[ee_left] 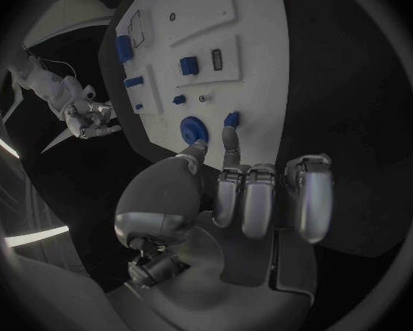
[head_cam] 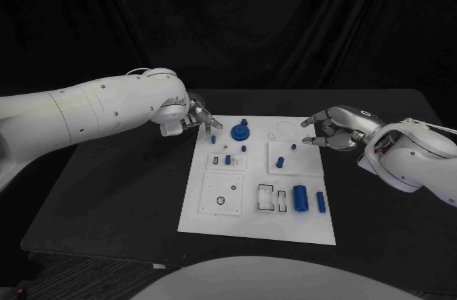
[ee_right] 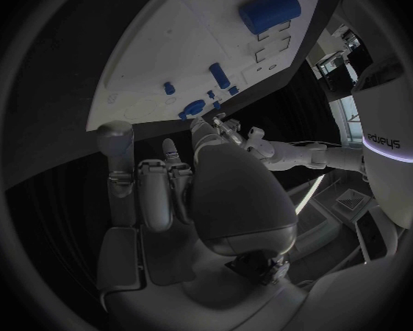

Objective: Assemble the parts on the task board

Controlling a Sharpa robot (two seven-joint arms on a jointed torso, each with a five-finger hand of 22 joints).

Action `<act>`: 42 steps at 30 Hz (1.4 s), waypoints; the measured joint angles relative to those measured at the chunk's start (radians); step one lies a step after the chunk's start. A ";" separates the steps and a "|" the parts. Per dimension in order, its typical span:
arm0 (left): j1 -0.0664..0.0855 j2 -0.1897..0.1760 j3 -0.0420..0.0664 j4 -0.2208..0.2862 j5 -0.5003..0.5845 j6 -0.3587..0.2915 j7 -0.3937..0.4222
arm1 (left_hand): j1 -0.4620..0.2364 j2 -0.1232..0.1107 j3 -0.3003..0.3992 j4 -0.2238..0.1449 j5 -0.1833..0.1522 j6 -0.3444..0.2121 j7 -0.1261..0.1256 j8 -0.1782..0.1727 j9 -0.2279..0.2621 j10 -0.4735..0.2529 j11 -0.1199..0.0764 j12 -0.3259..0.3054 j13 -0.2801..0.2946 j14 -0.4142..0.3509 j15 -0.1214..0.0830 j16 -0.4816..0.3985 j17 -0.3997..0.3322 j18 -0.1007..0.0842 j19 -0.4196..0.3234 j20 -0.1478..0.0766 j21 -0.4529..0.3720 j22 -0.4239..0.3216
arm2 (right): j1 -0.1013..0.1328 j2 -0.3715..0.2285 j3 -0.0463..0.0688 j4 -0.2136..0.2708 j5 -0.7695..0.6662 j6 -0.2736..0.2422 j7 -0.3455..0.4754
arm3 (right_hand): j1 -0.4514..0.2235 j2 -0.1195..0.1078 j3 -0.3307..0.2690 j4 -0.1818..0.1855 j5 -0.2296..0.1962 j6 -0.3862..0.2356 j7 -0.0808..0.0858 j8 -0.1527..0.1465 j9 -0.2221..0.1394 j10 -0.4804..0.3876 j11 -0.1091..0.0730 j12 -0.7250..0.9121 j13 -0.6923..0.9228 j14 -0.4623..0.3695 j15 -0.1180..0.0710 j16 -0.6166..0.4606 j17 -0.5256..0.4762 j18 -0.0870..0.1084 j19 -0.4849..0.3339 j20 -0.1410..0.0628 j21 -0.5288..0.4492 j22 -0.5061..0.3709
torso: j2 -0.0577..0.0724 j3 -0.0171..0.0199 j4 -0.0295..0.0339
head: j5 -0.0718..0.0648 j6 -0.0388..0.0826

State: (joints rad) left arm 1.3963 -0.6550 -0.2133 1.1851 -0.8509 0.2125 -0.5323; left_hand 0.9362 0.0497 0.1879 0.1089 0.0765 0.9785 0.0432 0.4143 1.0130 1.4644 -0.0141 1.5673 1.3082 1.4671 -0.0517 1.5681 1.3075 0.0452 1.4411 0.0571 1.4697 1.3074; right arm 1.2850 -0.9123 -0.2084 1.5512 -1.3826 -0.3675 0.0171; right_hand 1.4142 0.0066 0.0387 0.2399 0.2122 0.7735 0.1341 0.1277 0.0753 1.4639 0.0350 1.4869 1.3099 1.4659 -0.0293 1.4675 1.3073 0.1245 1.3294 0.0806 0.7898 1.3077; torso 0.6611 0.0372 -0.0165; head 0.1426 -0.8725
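**Both hands at far end of task board, nothing held**

We see the white task board mid-table. L hand hovers at its far left corner, fingers apart and empty; in the left wrist view one fingertip sits just beside a small blue peg. The round blue gear stands near that hand. R hand hovers off the far right edge w/ fingers loosely curled, apart, holding nothing. A large blue cylinder and a slimmer blue pin lie at the board's near right. Another small blue peg stands mid-board.
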 measured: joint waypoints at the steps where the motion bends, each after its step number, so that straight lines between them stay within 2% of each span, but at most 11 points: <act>1: -0.002 0.000 0.000 -0.002 -0.005 0.001 0.002 | 0.000 0.000 0.000 0.000 0.000 0.000 0.000 0.000 0.000 0.000 0.000 0.000 0.000 0.000 0.000 0.000 0.000 0.000 0.000 0.000 0.000 0.000 | 0.000 0.000 0.000 0.000 0.000 0.000 0.000 | 0.000 0.000 0.000 0.000 0.000 0.000 0.000 0.000 0.000 0.000 0.000 0.000 0.000 0.000 0.000 0.000 0.000 0.000 0.000 0.000 0.000 0.000 | 0.000 0.0001 0.0005 | 0.000 0.000; 18: -0.017 0.009 0.000 -0.030 -0.085 0.022 0.038 | 0.004 -0.004 -0.007 0.002 -0.006 0.000 0.000 0.000 0.006 0.000 0.000 0.000 0.000 0.000 0.000 0.000 0.000 0.000 0.000 0.000 0.000 0.000 | 0.000 0.003 0.000 -0.001 0.000 0.003 -0.001 | 0.000 0.000 0.000 0.000 0.000 0.000 0.000 0.000 0.000 0.000 0.000 0.000 0.001 0.000 0.000 0.000 0.000 0.000 0.000 0.000 0.000 0.000 | -0.001 0.0001 0.0005 | 0.005 0.000; 42: -0.024 0.018 0.000 -0.038 -0.101 0.048 0.058 | 0.004 -0.004 -0.025 0.019 -0.010 -0.003 0.003 0.000 0.015 0.000 0.000 0.000 0.000 0.000 0.000 0.000 0.000 0.000 -0.011 0.003 -0.009 0.000 | -0.002 0.009 0.000 -0.005 0.000 0.007 -0.003 | 0.000 0.000 -0.003 -0.003 0.011 0.004 -0.004 0.000 0.000 0.000 0.000 -0.003 0.001 0.000 0.000 0.000 0.000 0.000 -0.004 0.004 -0.006 0.000 | -0.001 0.0004 0.0001 | 0.004 0.000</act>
State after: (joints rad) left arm 1.3727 -0.6372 -0.2133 1.1472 -0.9518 0.2607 -0.4740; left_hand 0.9401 0.0458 0.1630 0.1283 0.0668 0.9752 0.0465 0.4143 1.0282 1.4644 -0.0140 1.5673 1.3082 1.4671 -0.0516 1.5681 1.3075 0.0453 1.4298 0.0605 1.4611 1.3074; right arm 1.2835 -0.9037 -0.2084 1.5464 -1.3826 -0.3604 0.0141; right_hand 1.4142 0.0065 0.0359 0.2371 0.2230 0.7770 0.1305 0.1277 0.0755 1.4639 0.0349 1.4841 1.3104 1.4659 -0.0293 1.4675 1.3073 0.1246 1.3257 0.0843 0.7841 1.3074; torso 0.6599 0.0376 -0.0164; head 0.1463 -0.8725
